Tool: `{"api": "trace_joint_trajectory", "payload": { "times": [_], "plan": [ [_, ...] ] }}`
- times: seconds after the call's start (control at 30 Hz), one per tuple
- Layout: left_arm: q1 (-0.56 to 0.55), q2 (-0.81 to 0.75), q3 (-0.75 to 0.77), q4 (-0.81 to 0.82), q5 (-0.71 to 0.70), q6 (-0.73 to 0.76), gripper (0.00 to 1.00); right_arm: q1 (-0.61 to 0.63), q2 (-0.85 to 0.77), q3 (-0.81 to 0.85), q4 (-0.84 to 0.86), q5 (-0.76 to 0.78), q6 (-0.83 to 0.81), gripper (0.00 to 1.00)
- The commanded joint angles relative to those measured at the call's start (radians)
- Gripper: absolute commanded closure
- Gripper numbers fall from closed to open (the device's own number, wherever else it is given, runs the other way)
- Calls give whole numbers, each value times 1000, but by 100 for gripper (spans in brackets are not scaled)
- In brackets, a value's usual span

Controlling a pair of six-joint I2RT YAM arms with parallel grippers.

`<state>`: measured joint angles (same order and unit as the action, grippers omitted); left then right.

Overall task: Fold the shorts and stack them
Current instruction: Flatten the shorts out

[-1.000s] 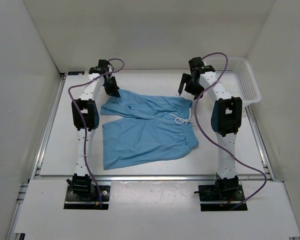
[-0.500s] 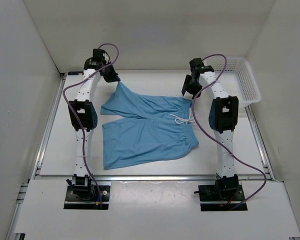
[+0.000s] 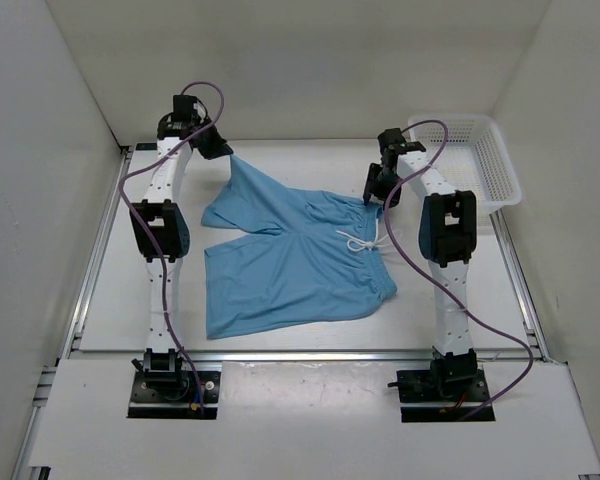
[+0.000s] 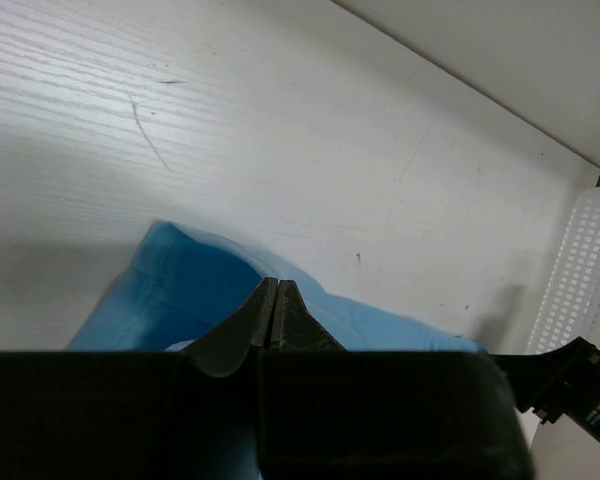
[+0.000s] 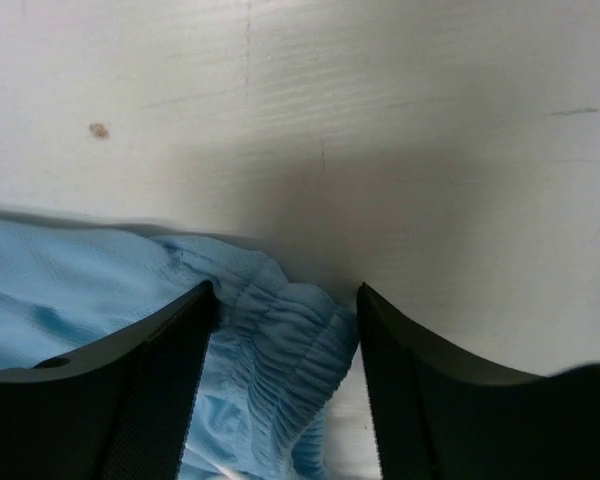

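Both arms (image 3: 160, 225) outstretched, left end effector (image 4: 276, 287) pinching shorts (image 3: 290, 260), right end effector (image 5: 285, 292) spread.

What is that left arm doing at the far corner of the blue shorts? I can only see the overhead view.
Observer: Its wrist camera shows the left jaws shut tight, with the blue fabric of the shorts gathered right at their tips.
Operator: And the right arm, has it grabbed anything?
Observer: Not yet. Its wrist camera shows the right jaws open, one on each side of the ruched waistband, which lies on the table between them.
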<state>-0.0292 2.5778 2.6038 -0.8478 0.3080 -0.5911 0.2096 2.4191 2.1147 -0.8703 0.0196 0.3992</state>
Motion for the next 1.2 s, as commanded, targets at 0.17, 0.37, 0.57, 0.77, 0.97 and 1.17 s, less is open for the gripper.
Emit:
{"api": "trace_joint_trajectory", "payload": {
  "times": [0.17, 0.37, 0.57, 0.77, 0.97, 1.17],
  "plan": [
    [40, -79, -66, 24, 25, 22, 89, -1, -140, -99, 79, -78, -26, 32],
    [40, -79, -99, 24, 25, 33, 89, -1, -140, -122, 79, -92, -37, 91],
    [40, -67, -90, 24, 25, 33, 89, -1, -140, -29, 79, 52, 19, 100],
    [49, -19, -36, 24, 25, 43, 89, -1, -75, 83, 56, 118, 52, 100],
    [49, -19, -56, 24, 34, 91, 2, -1, -45, 83, 56, 94, 52, 100],
    [31, -146, -232, 4, -36, 152, 21, -1, -45, 83, 56, 94, 52, 64]
  ]
}}
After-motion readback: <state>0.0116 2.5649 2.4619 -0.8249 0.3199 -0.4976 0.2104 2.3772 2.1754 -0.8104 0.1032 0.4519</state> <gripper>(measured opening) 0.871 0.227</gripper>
